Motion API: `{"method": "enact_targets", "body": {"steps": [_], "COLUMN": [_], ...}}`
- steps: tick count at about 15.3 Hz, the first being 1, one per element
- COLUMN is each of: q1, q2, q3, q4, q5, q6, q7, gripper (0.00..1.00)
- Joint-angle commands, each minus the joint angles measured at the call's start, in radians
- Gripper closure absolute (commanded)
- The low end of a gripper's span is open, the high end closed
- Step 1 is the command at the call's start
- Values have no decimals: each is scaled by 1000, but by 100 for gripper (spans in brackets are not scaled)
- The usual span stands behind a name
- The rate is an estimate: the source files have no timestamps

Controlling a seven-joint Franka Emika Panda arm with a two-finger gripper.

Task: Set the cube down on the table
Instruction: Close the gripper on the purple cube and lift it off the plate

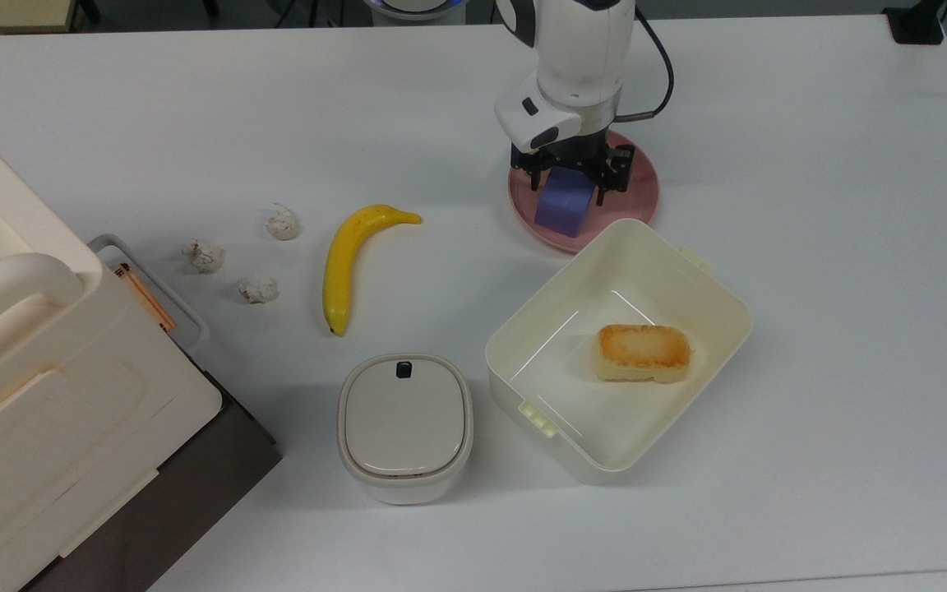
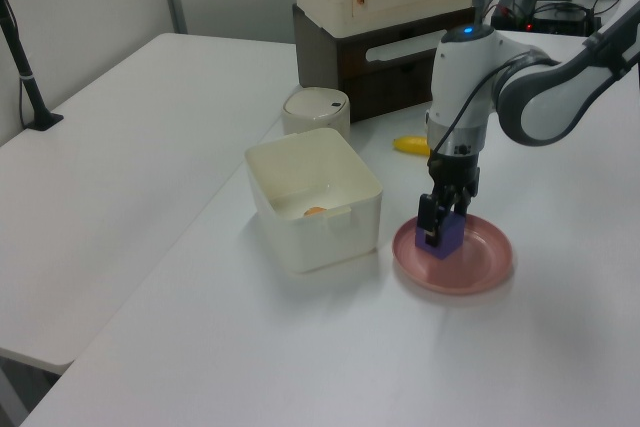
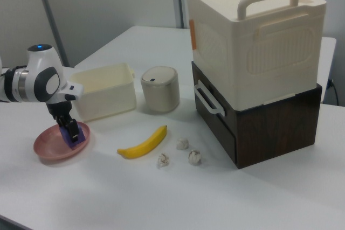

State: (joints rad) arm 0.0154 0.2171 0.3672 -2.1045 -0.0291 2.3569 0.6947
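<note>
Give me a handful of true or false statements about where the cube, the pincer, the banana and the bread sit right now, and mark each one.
1. The cube rests on the pink plate. True.
2. The pincer hangs above the banana. False: it is down at the cube on the plate, a finger on either side of it.
3. The toasted bread block lies inside the open cream box. True.
4. The banana lies in the cream box. False: it lies on the table, apart from the box, on the top view's left of it.
5. The small round container has its lid off. False: the lid is on.
</note>
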Motion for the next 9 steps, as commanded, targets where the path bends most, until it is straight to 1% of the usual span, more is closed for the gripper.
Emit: {"method": "enact_targets", "body": {"steps": [1, 3, 5, 7, 8, 9], "q1": [4, 5, 1, -8, -14, -31], "q2": [-7, -28, -64, -77, -77, -77], "q3": [4, 16, 18, 15, 4, -17], "q4": [24, 41, 57, 86, 90, 89], "q5": [-25, -25, -25, -26, -28, -38], "q6": [27, 15, -46, -155, -183, -188], "q7": [61, 77, 71, 8, -35, -75], "gripper": [100, 100, 100, 100, 100, 100]}}
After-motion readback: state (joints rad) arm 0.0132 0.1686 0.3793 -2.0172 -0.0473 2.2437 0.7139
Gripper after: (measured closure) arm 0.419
